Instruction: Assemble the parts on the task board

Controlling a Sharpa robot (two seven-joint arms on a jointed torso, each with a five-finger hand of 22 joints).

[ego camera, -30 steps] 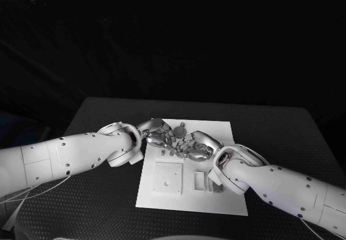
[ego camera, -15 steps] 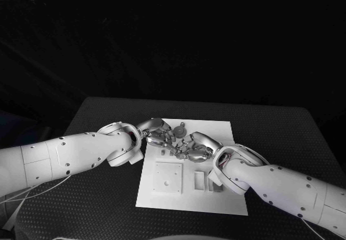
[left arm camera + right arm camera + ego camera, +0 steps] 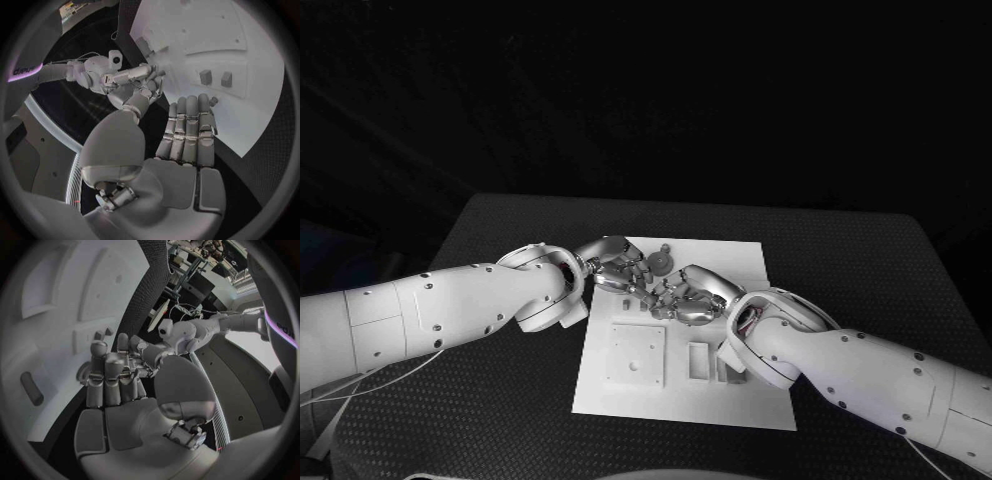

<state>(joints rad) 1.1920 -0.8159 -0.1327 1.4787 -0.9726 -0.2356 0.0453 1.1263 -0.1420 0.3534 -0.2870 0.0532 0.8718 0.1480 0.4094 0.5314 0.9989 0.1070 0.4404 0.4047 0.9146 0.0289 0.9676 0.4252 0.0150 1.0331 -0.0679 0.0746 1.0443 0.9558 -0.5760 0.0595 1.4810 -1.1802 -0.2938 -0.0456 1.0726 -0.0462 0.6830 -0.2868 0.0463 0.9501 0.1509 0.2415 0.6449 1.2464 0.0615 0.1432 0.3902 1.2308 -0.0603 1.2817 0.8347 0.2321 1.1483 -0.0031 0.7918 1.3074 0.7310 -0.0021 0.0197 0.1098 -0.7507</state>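
Meeting over the task board [image 3: 678, 402], left hand [image 3: 610, 262], right hand [image 3: 687, 293], fingers [image 3: 187, 130] partly curled.

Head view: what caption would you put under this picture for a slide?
Two white robot arms bring their silver left hand and right hand close together over small parts at the far end of a white task board.

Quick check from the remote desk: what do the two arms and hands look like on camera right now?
Both arms have smooth white shells dotted with small dark screw holes. The left hand and right hand are silver metal with segmented fingers. A thin pale cable hangs beneath the left arm.
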